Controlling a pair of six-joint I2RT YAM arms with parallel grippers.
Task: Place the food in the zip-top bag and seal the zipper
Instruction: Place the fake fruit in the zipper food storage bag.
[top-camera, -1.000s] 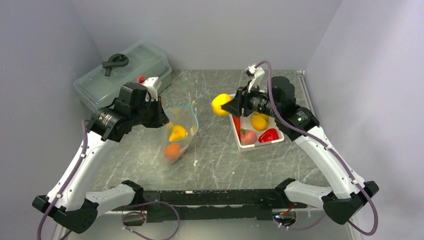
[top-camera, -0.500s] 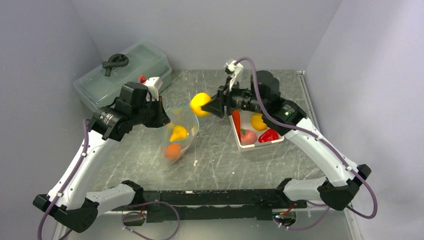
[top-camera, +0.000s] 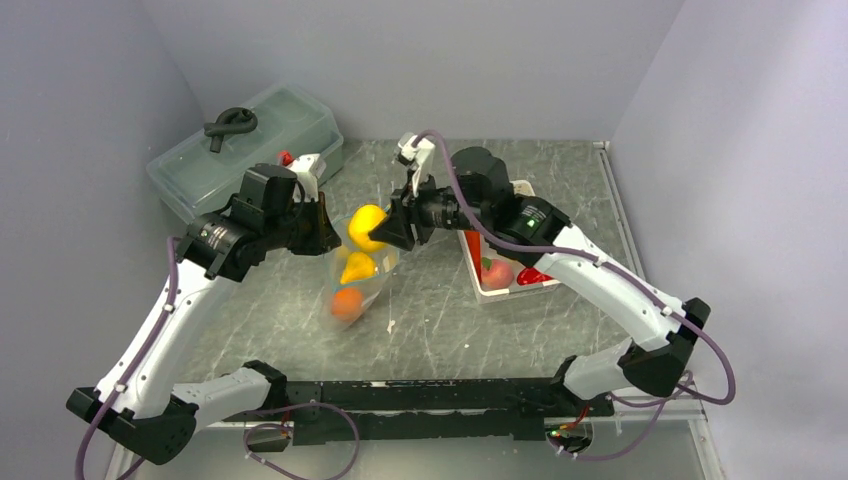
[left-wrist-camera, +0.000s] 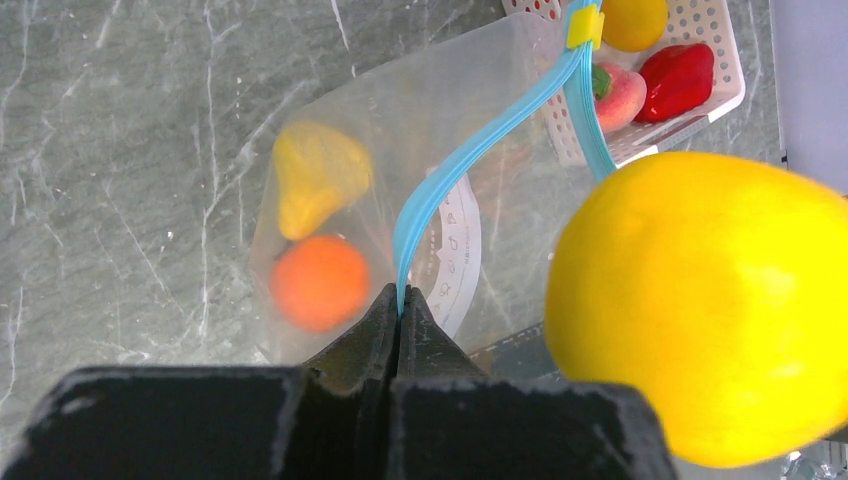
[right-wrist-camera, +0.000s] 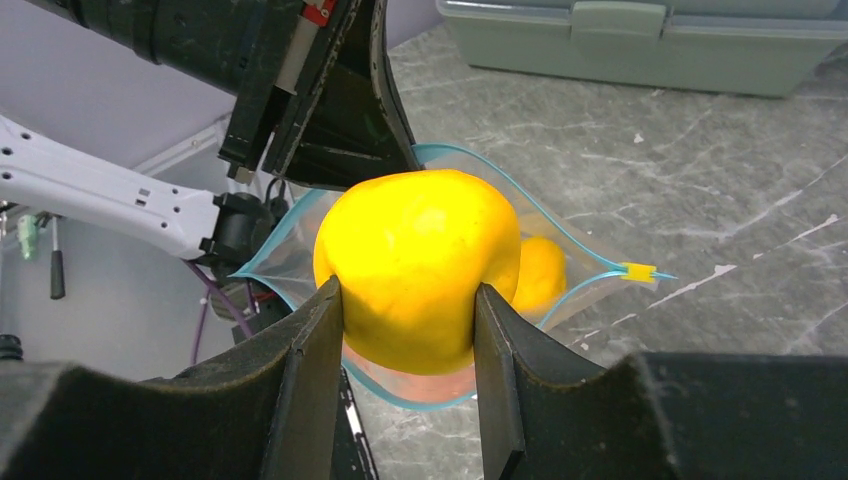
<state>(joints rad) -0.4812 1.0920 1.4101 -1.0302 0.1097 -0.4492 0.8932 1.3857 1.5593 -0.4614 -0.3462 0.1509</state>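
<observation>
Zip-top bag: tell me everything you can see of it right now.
The zip-top bag is a small, clear, crinkly plastic pouch with a teal-blue zipper along its mouth and a yellow slider tab at one end. The mouth gapes open, unsealed. The left gripper is shut on the strip and holds the bag up. Inside lie an orange and a yellow piece. The right gripper holds a yellow fruit at the mouth; whether it touches the plastic is unclear.

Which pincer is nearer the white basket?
Right: the right pincer holds a lemon over the bag's mouth, basket side; left pincer clamps the zipper at the bag's far side.
</observation>
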